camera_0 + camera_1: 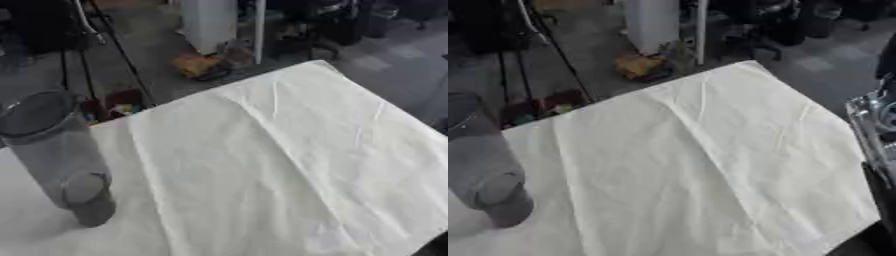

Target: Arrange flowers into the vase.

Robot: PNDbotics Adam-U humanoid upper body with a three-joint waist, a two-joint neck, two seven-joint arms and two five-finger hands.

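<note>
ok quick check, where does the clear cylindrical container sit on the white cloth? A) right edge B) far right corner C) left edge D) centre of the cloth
C: the tall container stands at the cloth's left edge; no flowers show in it.

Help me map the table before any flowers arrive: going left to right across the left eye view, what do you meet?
Tall grey vase → wide bare stretch of white cloth to the right edge. No flowers or hands show.
</note>
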